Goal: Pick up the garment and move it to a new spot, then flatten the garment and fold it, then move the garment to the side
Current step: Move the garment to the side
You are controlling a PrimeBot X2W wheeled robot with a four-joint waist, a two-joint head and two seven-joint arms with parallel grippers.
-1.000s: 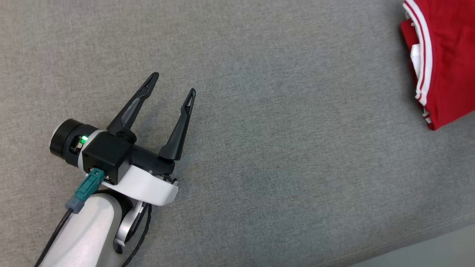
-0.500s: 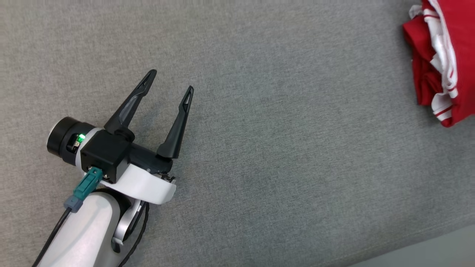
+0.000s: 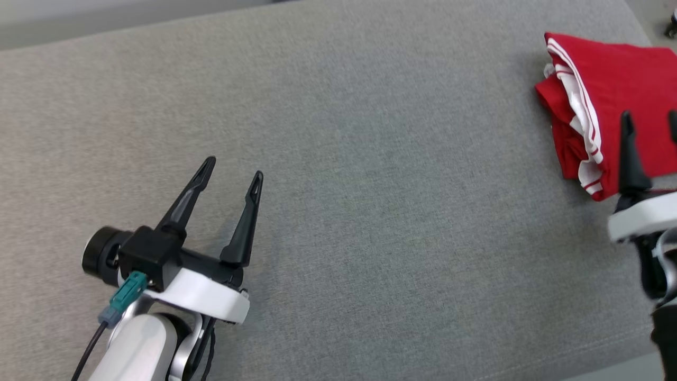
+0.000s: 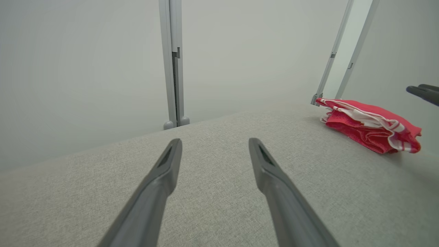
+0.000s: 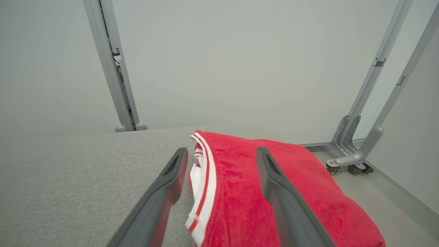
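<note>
Table: table (image 3: 370, 159) covered in grey fabric, carrying the garment.
Garment: red garment (image 3: 608, 74) with white striped trim lies folded in a compact stack at the table's far right corner. Its long axis seems to run away from the robot.
Left gripper: left gripper (image 3: 234, 166) sits at the near left with jaws spread wide and empty, well apart from the garment.
Right gripper: right gripper (image 3: 650, 114) has its jaws apart, gripping nothing. Its tips are over the garment's near part, so it is clearly the nearer arm.
Views: the right wrist view shows the striped edge between its fingers and a castor (image 5: 356, 168) beyond. The left wrist view shows the stack's layered side.
Stage: the set-aside looks done.
</note>
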